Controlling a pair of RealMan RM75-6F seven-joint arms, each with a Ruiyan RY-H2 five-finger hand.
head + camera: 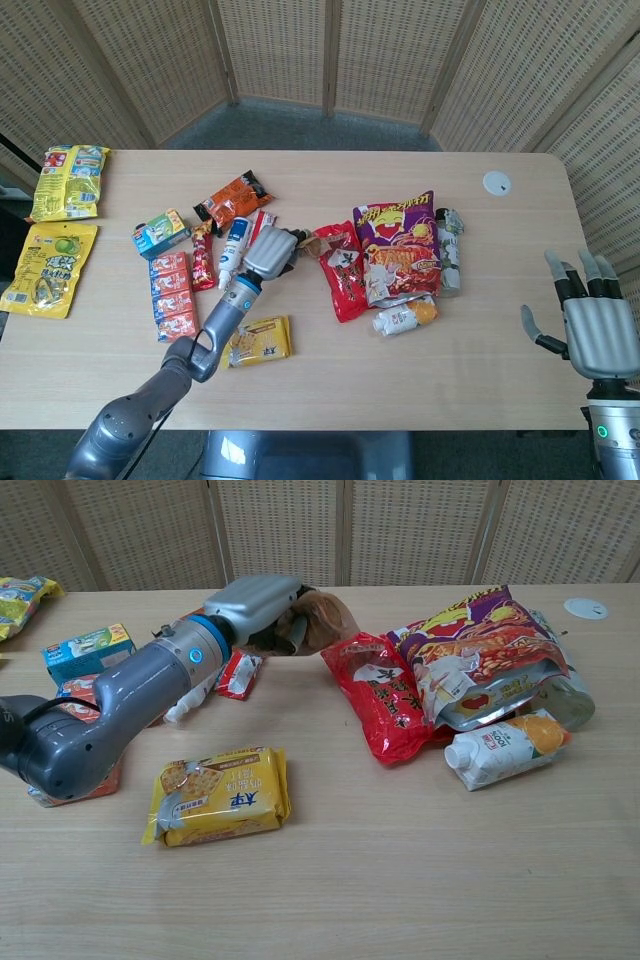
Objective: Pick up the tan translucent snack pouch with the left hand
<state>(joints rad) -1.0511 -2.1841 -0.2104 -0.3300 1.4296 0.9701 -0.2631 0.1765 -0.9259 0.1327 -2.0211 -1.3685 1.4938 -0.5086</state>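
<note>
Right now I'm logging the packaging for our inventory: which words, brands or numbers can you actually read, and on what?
"100%": on the juice carton, only partly legible.
Yellow cracker pack: Chinese characters, too blurred to read.
Red snack bag and purple chip bag: print too small to read.
Nothing else is legible.
</note>
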